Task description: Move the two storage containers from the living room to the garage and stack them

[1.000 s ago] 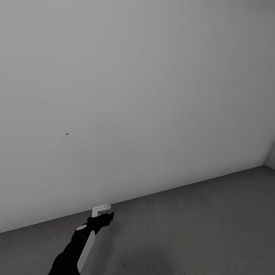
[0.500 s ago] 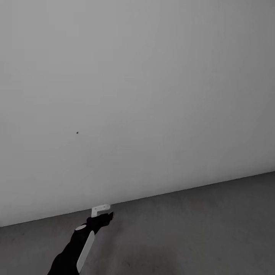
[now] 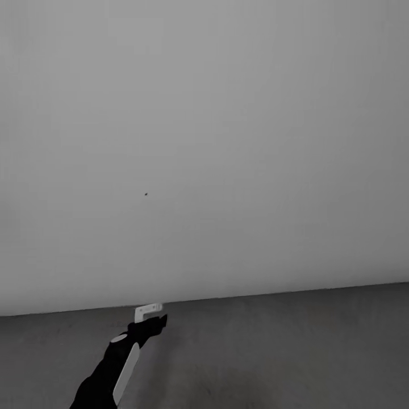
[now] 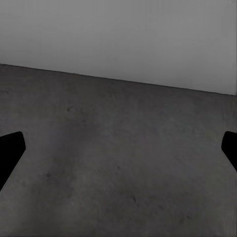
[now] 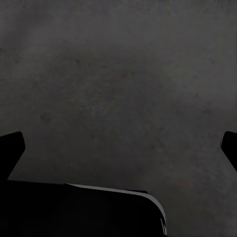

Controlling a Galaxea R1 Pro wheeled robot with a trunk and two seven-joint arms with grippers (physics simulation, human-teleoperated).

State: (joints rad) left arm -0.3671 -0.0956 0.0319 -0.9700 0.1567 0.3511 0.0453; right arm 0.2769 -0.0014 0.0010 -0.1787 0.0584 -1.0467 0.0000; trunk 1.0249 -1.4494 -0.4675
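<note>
Left gripper (image 4: 118, 148): your fingers (image 4: 10, 150) are spread wide with nothing between them, hovering above the floor (image 3: 284, 346) just short of the wall (image 3: 227, 142).
Right gripper (image 5: 118, 148): also spread wide and empty, facing bare concrete.
Wall: a tiny dark speck (image 3: 146, 193) above your left arm (image 3: 113, 363).

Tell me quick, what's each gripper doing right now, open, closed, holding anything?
Left gripper: open, holding nothing, over the grey floor.
Right gripper: open, holding nothing.
</note>
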